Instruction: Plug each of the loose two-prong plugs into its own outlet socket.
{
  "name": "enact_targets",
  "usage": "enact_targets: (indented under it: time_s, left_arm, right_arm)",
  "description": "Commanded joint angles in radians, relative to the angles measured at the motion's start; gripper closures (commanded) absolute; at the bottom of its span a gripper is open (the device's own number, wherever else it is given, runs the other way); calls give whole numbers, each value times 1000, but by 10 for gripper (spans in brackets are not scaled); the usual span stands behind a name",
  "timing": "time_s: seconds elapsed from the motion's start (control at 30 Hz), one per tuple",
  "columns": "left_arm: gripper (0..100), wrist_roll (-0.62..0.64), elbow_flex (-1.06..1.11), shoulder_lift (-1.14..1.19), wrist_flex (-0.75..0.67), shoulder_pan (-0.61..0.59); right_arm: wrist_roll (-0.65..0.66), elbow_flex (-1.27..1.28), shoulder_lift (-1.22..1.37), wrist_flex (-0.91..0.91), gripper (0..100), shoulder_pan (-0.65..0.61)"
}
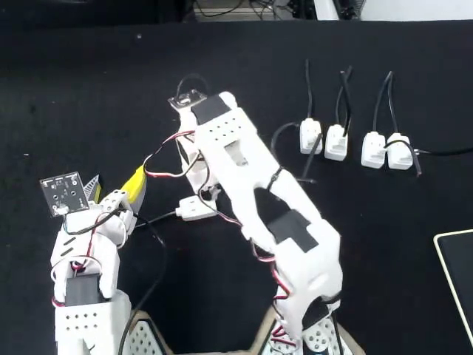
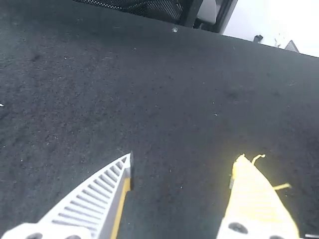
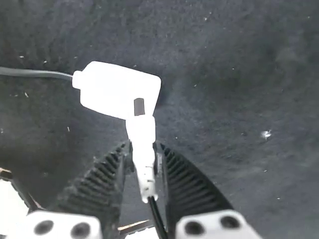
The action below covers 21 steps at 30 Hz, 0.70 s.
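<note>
My right gripper [image 3: 143,149] is shut on a small white two-prong plug [image 3: 141,142], whose black cable runs back between the fingers. The plug's front end meets a white outlet socket [image 3: 117,92] lying on the black table, just beside a dark slot; the prongs are hidden. In the high view this socket [image 1: 196,208] lies near the table's middle, under the right arm's gripper [image 1: 204,194]. My left gripper [image 2: 179,167] hovers open over bare cloth, holding nothing, and sits left of the socket [image 1: 122,191].
Several white plug-and-socket units [image 1: 336,142] with black cables stand in a row at the back right. A white-rimmed flat panel [image 1: 457,281] lies at the right edge. The black table [image 1: 89,89] is bare at the back left.
</note>
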Motion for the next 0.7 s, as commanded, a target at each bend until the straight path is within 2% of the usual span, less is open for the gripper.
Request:
enact_targets:
  time_s: [0.0, 0.4, 0.67]
  left_arm:
    - [683, 0, 18, -21, 3, -2]
    - [683, 0, 18, -21, -2, -1]
    - [683, 0, 16, -21, 2, -1]
  right_arm:
    - [-37, -54, -2, 37, 988, 9]
    - [-31, 134, -268, 37, 987, -3]
    - [-34, 67, -134, 35, 985, -2]
